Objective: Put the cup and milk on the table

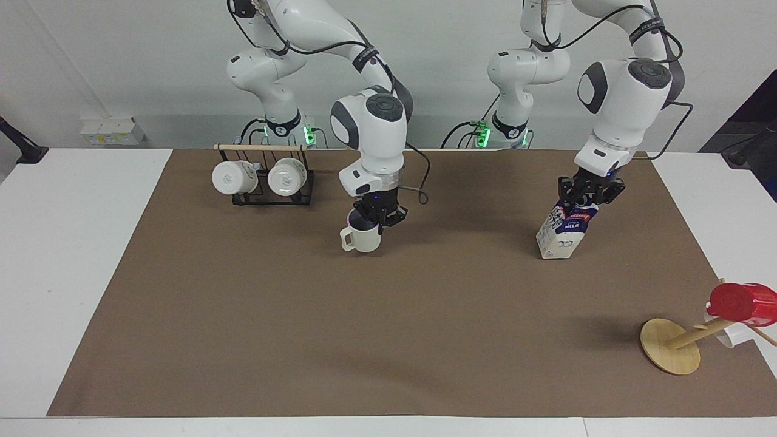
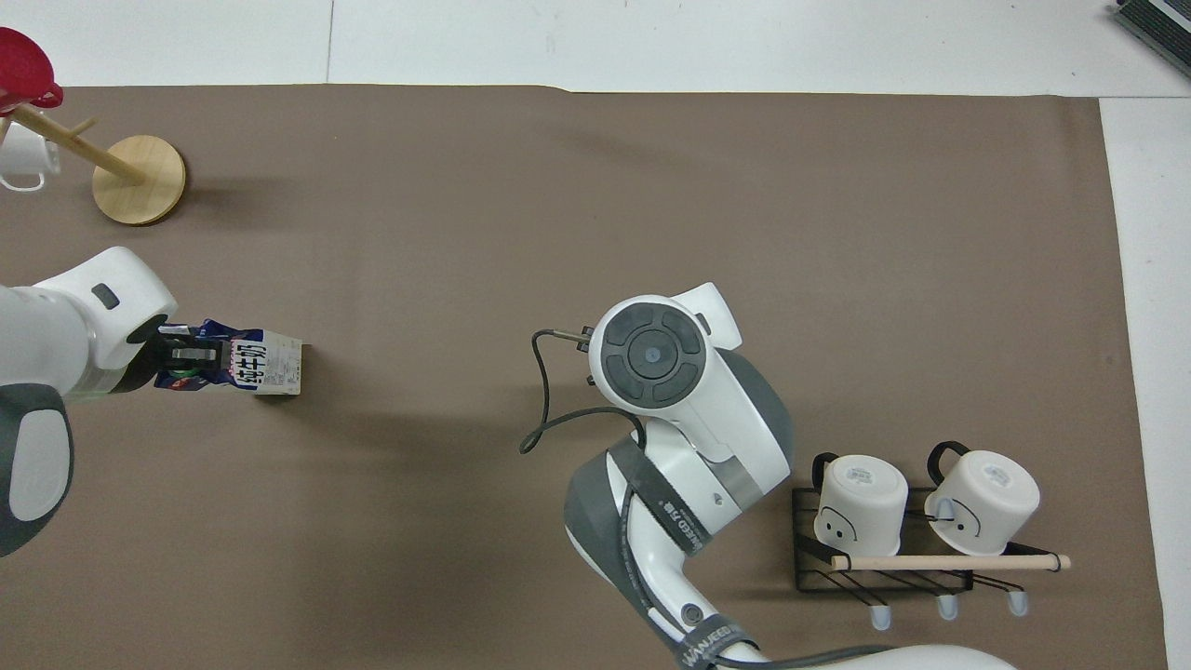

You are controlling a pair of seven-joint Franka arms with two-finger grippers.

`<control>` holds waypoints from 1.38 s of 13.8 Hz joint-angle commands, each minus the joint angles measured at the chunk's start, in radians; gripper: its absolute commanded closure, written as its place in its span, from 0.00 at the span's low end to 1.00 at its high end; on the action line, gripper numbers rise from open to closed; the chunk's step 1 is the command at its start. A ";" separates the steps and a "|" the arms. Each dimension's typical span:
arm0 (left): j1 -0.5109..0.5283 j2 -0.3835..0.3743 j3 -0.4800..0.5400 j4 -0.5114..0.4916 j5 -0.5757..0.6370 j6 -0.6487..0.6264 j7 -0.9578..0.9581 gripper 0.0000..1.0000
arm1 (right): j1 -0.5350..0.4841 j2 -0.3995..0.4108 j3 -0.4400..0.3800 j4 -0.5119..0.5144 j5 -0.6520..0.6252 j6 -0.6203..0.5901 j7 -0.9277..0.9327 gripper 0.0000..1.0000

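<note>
We took the wire mug rack (image 1: 265, 182) w/ its two white mugs (image 1: 256, 177) as our ref point. The right gripper (image 1: 377, 217) hung over the brown sheet beside the rack, toward the left arm's end, clamped on the rim of the cup (image 1: 363, 237), one finger inside and one outside as far as we could read it. The cup looked upright, handle pointing back toward the rack; we couldn't tell whether its base touched the table (image 1: 73, 255) or sat just above. In the overhead view the arm hid the cup entirely. The left gripper (image 1: 590, 193) was well apart from the rack, toward the left arm's end, pinched on the blue gable top of the milk (image 1: 564, 232). The carton stood about upright, lower edge seemingly on the sheet. Risks, in our judgement: a rim pinch is a thin grip, so a quick swing could rotate or drop the cup; releasing it above the sheet could tip it. The carton was the bigger worry: let go upright on the sheet, it'd prob. stay standing, but squeezing the soft gable could crush it or let it slip. The wooden stand w/ the red cup (image 1: 739, 303) was clear of both.
</note>
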 commanded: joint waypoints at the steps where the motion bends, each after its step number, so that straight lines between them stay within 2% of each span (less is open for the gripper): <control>1: -0.013 -0.003 0.011 0.037 0.002 -0.049 0.003 0.57 | 0.005 0.027 -0.004 0.024 -0.025 0.012 0.030 1.00; 13: -0.053 0.017 0.000 0.152 0.000 -0.164 -0.083 0.58 | 0.022 0.078 -0.004 0.013 -0.036 0.110 0.055 1.00; 14: -0.063 0.020 0.000 0.162 0.000 -0.172 -0.086 0.58 | 0.022 0.078 -0.004 0.013 -0.036 0.112 0.055 0.93; 16: -0.064 0.020 0.000 0.165 0.000 -0.172 -0.096 0.59 | 0.019 0.079 -0.004 0.012 -0.031 0.115 0.055 0.60; 17: -0.064 0.020 0.000 0.165 0.000 -0.172 -0.098 0.59 | 0.020 0.079 -0.004 0.009 -0.031 0.112 0.055 0.52; 18: -0.065 0.022 0.000 0.165 0.000 -0.172 -0.098 0.59 | 0.020 0.079 -0.004 0.010 -0.034 0.106 0.055 0.35; 19: -0.065 0.022 0.000 0.165 0.000 -0.173 -0.098 0.59 | 0.020 0.079 -0.006 0.015 -0.037 0.098 0.055 0.11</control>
